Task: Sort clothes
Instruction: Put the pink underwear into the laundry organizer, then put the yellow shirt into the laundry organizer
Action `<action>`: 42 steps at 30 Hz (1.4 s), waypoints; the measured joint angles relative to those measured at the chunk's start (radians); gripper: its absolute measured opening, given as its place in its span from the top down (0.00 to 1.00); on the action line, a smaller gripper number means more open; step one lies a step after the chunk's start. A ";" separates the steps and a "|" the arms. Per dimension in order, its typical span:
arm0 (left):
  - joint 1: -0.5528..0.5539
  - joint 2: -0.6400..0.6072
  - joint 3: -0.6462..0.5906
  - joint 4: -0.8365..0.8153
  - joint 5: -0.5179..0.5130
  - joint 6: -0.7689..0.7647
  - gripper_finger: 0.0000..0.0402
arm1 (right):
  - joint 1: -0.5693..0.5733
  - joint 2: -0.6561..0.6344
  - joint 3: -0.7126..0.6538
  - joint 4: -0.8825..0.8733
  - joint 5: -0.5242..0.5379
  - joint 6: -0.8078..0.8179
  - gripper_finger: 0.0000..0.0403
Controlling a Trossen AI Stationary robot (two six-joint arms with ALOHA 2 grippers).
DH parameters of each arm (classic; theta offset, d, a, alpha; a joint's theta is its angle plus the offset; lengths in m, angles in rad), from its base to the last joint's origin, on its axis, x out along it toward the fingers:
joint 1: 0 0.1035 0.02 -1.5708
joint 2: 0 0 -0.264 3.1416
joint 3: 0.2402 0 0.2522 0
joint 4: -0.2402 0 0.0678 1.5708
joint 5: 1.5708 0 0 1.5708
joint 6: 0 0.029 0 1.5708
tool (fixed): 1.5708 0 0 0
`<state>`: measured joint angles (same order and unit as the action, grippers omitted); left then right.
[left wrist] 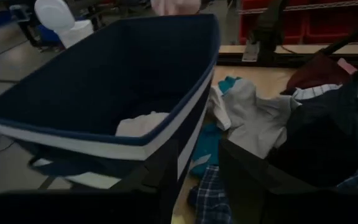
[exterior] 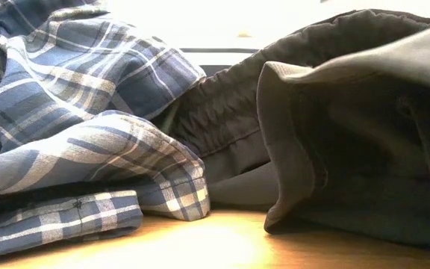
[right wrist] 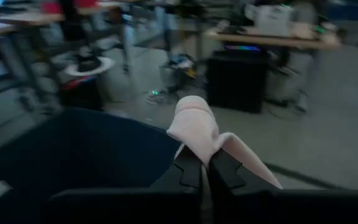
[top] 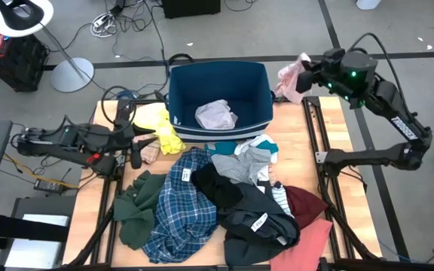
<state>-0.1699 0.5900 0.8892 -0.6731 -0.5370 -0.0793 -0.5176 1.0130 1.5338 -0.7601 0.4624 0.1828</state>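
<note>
My right gripper (right wrist: 207, 171) is raised beside the far right corner of the navy bin (top: 217, 102), shut on a pale pink garment (top: 289, 75). A pale crumpled garment (top: 215, 115) lies on the bin's floor. My left gripper (left wrist: 201, 186) stands open at the bin's near left corner, beside a yellow garment (top: 169, 132), with nothing between its fingers. The other clothes lie heaped on the table: blue plaid (top: 183, 207), dark green (top: 136, 207), black (top: 217, 184), dark grey (top: 258, 218), maroon (top: 307, 202), salmon pink (top: 315, 237), grey-white (top: 247, 162). My right gripper pinches a bunched fold of the pink garment (right wrist: 199, 144) between its two fingertips (right wrist: 188, 169). The fingers reach out nearly level. The garment bulges up past the fingertips and drapes down beside them, lifted clear of table and bin.
The bin stands at the table's far middle, its rim (left wrist: 104, 140) close in front of my left gripper. A small peach piece (top: 150, 154) lies by the left fingers. Plaid (exterior: 80, 149) and dark grey cloth (exterior: 349, 127) fill the low view. Bare wood (top: 89, 203) shows along the bottom.
</note>
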 joint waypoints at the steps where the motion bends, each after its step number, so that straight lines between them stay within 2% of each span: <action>1: 0.000 0.000 0.012 -0.020 -0.010 -0.006 0.70 | 0.016 0.025 0.029 0.013 -0.021 -0.012 1.00; 5: 0.000 0.000 0.035 -0.090 -0.039 -0.025 0.70 | 0.077 0.142 0.146 0.058 -0.092 -0.061 1.00; 10: 0.000 0.000 0.045 -0.151 -0.077 -0.061 0.70 | 0.125 0.307 0.271 0.077 -0.106 -0.115 1.00; 15: 0.000 -0.001 0.045 -0.178 -0.080 -0.101 0.70 | 0.135 0.444 0.379 0.079 -0.222 -0.126 1.00; 18: 0.000 -0.001 0.045 -0.196 -0.080 -0.113 0.70 | 0.135 0.505 0.421 0.080 -0.257 -0.124 0.99; 24: 0.000 -0.001 0.045 -0.212 -0.080 -0.122 0.70 | 0.134 0.572 0.430 0.058 -0.257 -0.140 0.98; 28: 0.000 -0.001 0.045 -0.221 -0.080 -0.140 0.70 | 0.131 0.611 0.430 0.001 -0.258 -0.144 0.91; 33: 0.000 -0.001 0.045 -0.222 -0.076 -0.164 0.70 | 0.130 0.658 0.430 -0.082 -0.275 -0.138 0.77; 42: 0.000 0.043 0.044 -0.223 0.030 -0.189 0.70 | 0.115 0.654 0.429 -0.213 -0.277 -0.139 0.56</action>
<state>-0.1696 0.6333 0.9337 -0.8958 -0.5068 -0.2688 -0.4027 1.6669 1.9633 -0.9735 0.1850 0.0439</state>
